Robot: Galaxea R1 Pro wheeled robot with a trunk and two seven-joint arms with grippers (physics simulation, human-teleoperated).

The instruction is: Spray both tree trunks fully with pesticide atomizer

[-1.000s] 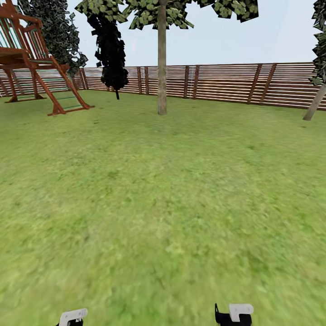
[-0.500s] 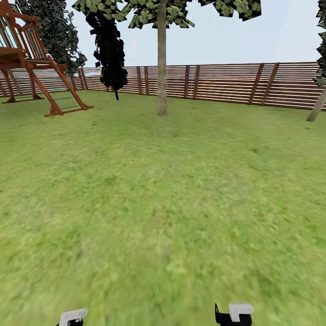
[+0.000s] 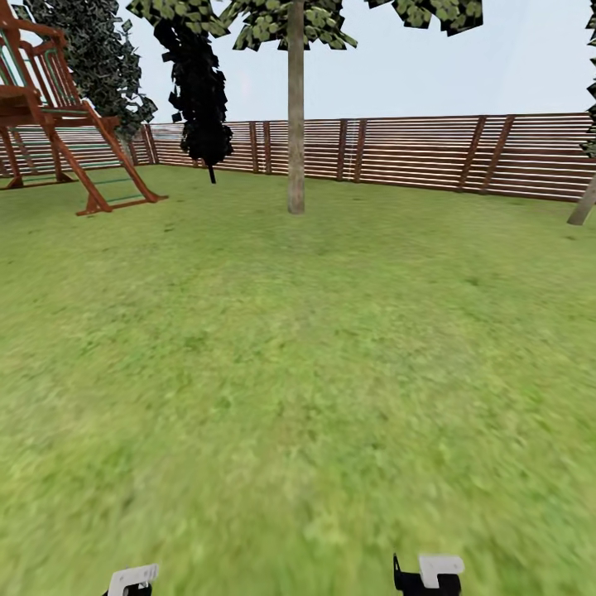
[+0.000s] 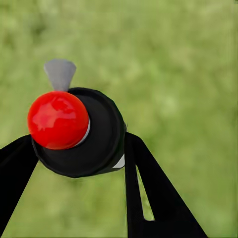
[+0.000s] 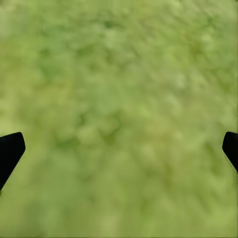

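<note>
A: Where is the atomizer (image 4: 82, 131)?

B: Pinched in the left gripper (image 4: 79, 148). In the left wrist view the black fingers (image 4: 148, 193) close on its round dark body, with grass behind. The right gripper (image 5: 119, 148) is spread wide over bare grass (image 5: 119, 99), holding nothing.

A: Which way does it point?

B: I judge its long axis runs roughly along the fingers, away from the wrist camera. A red knob (image 4: 58, 120) faces the lens and a grey tab (image 4: 60, 74) sticks out beyond it. Whether that tab is the nozzle, I cannot tell.

A: What could go wrong?

B: The nearest tree trunk (image 3: 295, 108) stands upper centre in the head view, well apart from the robot, before the fence (image 3: 430, 153). Spraying from here would likely fall short. If the nozzle aims at the ground, mist lands on the lawn. The second trunk (image 3: 582, 207) leans at the right edge, easy to skip. The play frame (image 3: 58, 108) sits upper left.
</note>
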